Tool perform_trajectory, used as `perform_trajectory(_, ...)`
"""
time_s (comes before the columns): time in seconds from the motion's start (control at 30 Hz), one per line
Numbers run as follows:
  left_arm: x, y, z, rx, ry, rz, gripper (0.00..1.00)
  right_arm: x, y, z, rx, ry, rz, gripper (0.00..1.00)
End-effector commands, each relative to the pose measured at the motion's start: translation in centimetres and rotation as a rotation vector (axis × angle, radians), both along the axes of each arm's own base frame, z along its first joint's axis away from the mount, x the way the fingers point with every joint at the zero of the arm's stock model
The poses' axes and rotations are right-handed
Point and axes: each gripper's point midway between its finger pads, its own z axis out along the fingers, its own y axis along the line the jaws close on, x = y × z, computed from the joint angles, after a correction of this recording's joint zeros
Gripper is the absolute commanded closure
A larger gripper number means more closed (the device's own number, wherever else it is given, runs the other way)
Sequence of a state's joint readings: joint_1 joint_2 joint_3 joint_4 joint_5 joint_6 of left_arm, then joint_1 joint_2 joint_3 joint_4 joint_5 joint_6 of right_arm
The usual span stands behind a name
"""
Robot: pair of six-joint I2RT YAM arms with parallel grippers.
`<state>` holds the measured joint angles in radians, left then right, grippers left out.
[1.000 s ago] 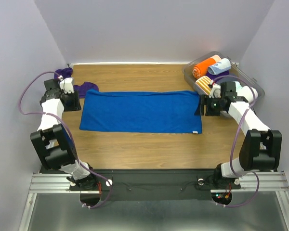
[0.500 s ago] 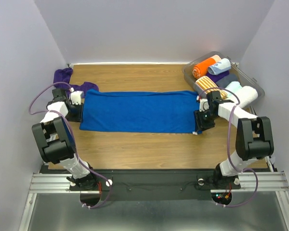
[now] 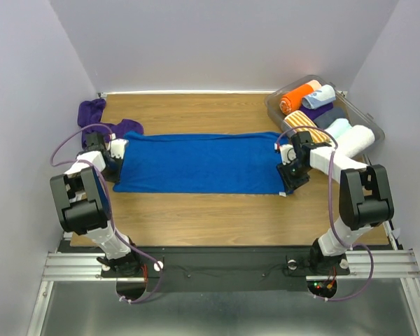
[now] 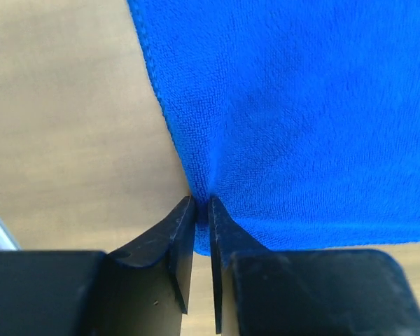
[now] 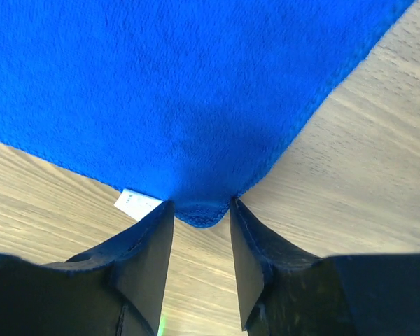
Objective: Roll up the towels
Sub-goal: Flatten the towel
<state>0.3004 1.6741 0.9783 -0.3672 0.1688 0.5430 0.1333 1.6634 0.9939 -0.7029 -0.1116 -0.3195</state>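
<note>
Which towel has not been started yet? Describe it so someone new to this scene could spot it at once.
Look at the far left corner of the wooden table, just beyond the left end of the flat royal blue cloth towel. There lies the dark purple cloth towel, crumpled in a loose heap. Unlike its blue neighbour, it is bunched up and dark, not spread out as a long strip.

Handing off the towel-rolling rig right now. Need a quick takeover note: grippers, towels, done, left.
Left gripper: shut on the left short edge of the blue towel.
Right gripper: jaws wider, closed on the bunched corner at the towel's right end.
Blue towel: spread flat lengthwise across the table, unrolled.
Purple towel: crumpled at the far-left corner, untouched.
Done: both ends gripped, nothing rolled.
Left: roll the blue one, then flatten and roll the purple one.
</note>
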Motion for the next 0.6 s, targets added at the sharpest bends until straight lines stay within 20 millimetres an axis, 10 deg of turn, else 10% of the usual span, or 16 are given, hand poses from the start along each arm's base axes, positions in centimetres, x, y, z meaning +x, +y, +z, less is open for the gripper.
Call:
perform_trajectory(0.0, -6.8, 0.0, -1.4, 0.051, 0.189, -0.035, 0.76, -5.0, -1.8, -0.9, -0.086, 0.154, 0.111, 0.56)
perform_trajectory(0.27, -9.2, -0.5, 0.5, 0.063, 0.188, -0.077, 0.69, -10.2, -3.2, 1.1, -0.107, 0.251, 0.23, 0.6)
perform_trajectory(0.57, -4.3, -1.7, 8.4, -0.024, -0.018, -0.158, 0.52, -4.0, -0.1, 8.1, 0.016, 0.035, 0.217, 0.45)
